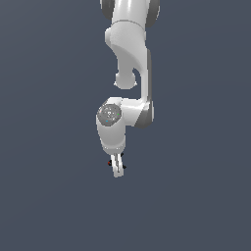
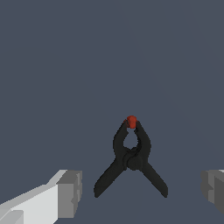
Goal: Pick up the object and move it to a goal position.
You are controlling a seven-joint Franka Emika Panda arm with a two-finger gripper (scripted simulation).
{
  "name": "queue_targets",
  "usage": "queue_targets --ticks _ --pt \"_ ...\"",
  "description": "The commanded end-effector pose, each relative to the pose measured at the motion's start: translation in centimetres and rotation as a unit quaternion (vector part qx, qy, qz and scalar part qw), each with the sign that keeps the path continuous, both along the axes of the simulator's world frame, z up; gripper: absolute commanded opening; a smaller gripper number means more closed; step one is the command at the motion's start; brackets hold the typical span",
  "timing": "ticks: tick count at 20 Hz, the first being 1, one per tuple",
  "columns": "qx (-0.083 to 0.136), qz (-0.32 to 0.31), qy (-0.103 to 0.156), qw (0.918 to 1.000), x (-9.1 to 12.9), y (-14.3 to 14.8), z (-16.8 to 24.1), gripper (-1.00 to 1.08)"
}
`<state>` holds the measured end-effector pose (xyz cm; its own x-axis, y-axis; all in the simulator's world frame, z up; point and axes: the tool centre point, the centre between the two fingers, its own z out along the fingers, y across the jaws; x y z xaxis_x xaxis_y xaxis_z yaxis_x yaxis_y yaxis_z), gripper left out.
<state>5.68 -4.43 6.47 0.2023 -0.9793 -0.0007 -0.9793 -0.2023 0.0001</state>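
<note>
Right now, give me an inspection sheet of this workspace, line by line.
Surface: plain dark grey-blue ground, unmarked.
Job's thing: black spring clamp with a red tip, handles splayed; it sits between the fingers, touched by neither in the wrist view.
Clutter: nothing seen.
Gripper: white gripper pointing down at the clamp; grey finger pads set wide apart, open.
Cables: nothing seen.
Surroundings: only the white Panda arm; no goal marker seen.
</note>
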Motion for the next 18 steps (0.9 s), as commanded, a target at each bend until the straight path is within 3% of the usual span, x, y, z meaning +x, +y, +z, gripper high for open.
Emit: queue_targets --ticks 1,18 --pt "0.000 -0.006 0.000 1.0000 0.0 0.0 -0.1 1.00" --pt "0.000 -0.006 0.000 1.0000 0.0 0.0 -5.1 1.00"
